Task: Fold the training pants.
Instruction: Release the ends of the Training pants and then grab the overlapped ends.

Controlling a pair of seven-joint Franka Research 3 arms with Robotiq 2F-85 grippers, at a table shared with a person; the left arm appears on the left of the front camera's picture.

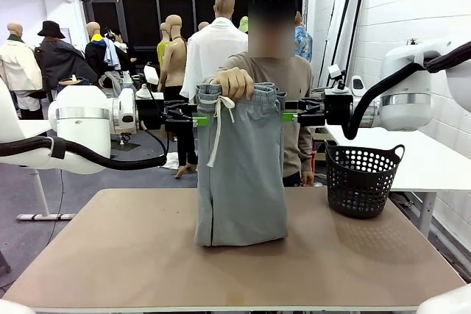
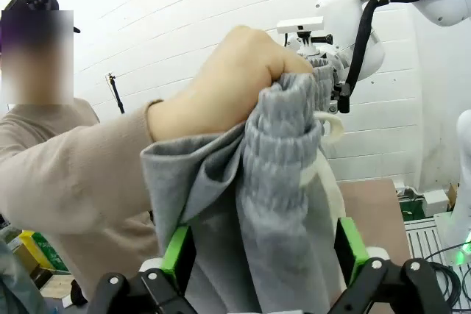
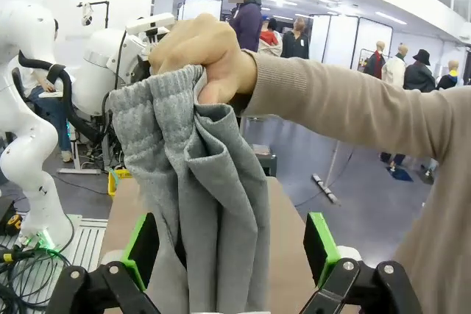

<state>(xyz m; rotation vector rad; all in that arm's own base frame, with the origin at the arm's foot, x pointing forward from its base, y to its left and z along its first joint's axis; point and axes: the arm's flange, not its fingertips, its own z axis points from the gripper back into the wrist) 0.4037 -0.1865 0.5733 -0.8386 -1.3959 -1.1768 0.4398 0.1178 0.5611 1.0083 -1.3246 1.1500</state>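
Grey training pants (image 1: 241, 182) hung long-axis vertical from the person's hand (image 1: 235, 82) at the waistband, hems touching the worktop (image 1: 110, 255), left tool (image 1: 199, 120) and right tool (image 1: 289, 117) both spread, straddling opposite waistband edges, equally near.

The basket (image 1: 363, 179) sits right of the training pants (image 1: 241, 174).

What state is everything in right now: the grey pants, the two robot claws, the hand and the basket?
training pants: hanging upright from the waistband, lower end resting on the table.
drawstring: dangling loose down the front.
person's hand: fist closed on the bunched waistband.
left gripper: open, straddling the fabric.
right gripper: open, straddling the fabric.
basket: upright on the table.
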